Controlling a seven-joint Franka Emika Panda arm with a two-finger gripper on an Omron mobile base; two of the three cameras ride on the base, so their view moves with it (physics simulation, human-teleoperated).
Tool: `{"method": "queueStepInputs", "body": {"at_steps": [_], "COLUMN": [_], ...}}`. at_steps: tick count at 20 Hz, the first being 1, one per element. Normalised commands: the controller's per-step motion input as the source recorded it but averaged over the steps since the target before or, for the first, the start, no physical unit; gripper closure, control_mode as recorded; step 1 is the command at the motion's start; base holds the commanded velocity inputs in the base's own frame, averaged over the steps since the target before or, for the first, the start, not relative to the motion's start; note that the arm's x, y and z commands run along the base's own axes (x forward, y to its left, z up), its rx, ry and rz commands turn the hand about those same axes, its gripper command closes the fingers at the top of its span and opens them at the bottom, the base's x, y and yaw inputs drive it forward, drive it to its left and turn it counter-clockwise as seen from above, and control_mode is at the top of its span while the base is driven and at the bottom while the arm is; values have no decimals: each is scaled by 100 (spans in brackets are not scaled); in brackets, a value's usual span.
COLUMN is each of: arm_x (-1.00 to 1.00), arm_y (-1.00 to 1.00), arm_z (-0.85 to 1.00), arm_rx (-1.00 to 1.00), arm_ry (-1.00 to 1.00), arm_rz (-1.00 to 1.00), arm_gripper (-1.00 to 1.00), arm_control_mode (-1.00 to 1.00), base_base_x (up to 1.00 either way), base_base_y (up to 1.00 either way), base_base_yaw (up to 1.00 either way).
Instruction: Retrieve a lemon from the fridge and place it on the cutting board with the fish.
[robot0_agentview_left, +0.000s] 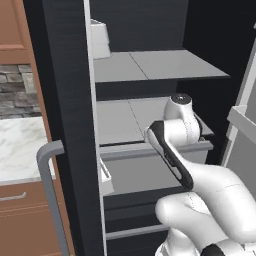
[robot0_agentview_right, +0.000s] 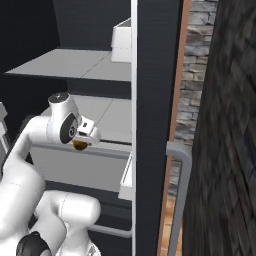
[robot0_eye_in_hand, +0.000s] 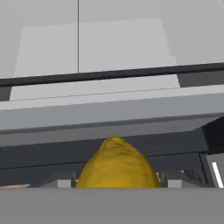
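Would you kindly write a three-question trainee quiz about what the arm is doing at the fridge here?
1. True or false: the fridge door stands open.
2. What sits between the fingers of the gripper? A) fish B) lemon C) nothing
3. What colour are the shelves inside?

Key: 1 true. 2 B. 3 grey-white.
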Motion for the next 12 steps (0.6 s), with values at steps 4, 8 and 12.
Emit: {"method": "queueStepInputs", "body": {"at_steps": [4, 8, 12], "arm_x": [-95, -87, -83], "arm_y": [-8, -1, -3], "arm_z": [45, 50, 48], "arm_rx": [0, 0, 0], "arm_ry": [2, 14, 11], "arm_rz": [-7, -3, 2], "arm_gripper": [100, 100, 100], "arm_control_mode": [-100, -100, -100], "base_base_x": [0, 0, 0], "base_base_y": [0, 0, 0], "base_base_yaw": [0, 0, 0]}}
